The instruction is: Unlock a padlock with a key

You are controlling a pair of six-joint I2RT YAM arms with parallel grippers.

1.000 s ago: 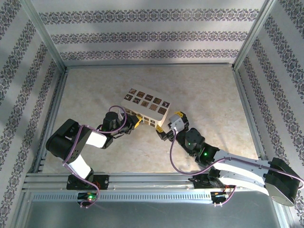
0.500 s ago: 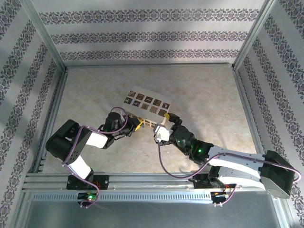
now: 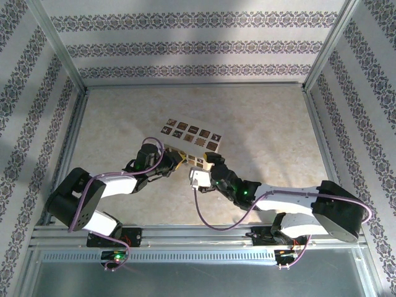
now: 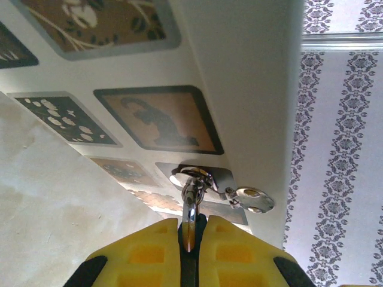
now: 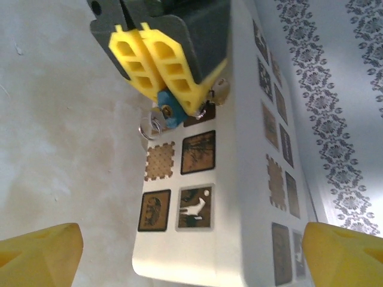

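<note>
**A:** What is the biggest thing on the table [image 3: 266, 117]?

**B:** The cream box [image 3: 193, 137] with dark picture tiles, in the middle of the overhead view. Both arms reach in to its near side from the bottom of the frame.

**A:** And the left gripper [image 5: 175, 101]?

**B:** It comes in from the upper left of the right wrist view. Its yellow fingers are pinched tight on the padlock [image 5: 169, 113], with only a bit of blue body peeping out at the tips. The lock sits right against the box wall, above the tiles there. I'd say the clamp is meant to steady the lock so it cannot swing while the other arm works on it.

**A:** What does the left wrist view add?

**B:** A silvery strip runs up from between the closed fingers to a metal fitting [image 4: 192, 176] on the box, low in the centre of the frame. It looks as if the lock hangs from that fitting, but I can't tell for certain.

**A:** The right gripper [image 5: 191, 257]?

**B:** It is spread wide and holds nothing. One yellow tip shows in each bottom corner of its own view, and it faces the lock from a little way off. That looks like lining up an approach.

**A:** The key?

**B:** A thin wire ring [image 5: 146, 127] hangs just left of the blue body. The key is probably there, but it is too small to make out.
</note>
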